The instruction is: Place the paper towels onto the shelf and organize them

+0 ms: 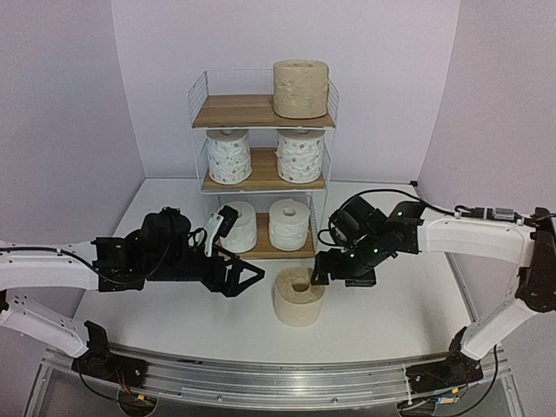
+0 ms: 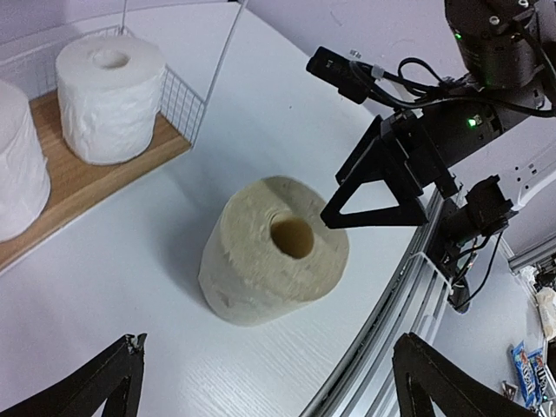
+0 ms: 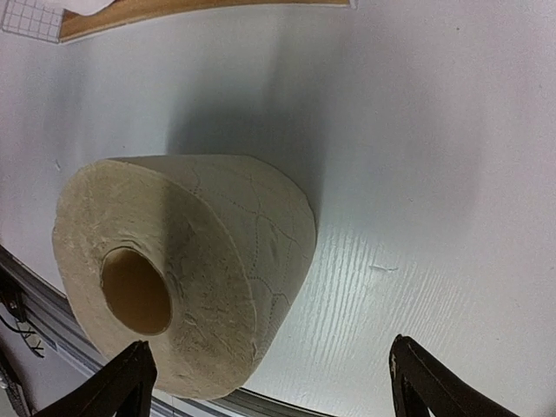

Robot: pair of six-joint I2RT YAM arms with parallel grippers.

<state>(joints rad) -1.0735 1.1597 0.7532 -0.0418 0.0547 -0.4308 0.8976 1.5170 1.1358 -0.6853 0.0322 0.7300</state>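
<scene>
Hovering by beige roll (image 1: 298, 300), lower centre: my right gripper (image 3: 269, 343) spread, left gripper (image 2: 271, 339) spread; bare table (image 3: 452, 174) rightward.

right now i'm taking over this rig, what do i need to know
Left gripper: open, empty, left of the loose roll.
Right gripper: open, empty, close at that roll's right.
Shelf: top tier holds a beige roll at the right, middle holds two dotted rolls, bottom holds two white rolls.
Done: five rolls shelved.
Left: the loose roll, beige, stands upright on the table before the shelf; the top tier's left half is free.
</scene>
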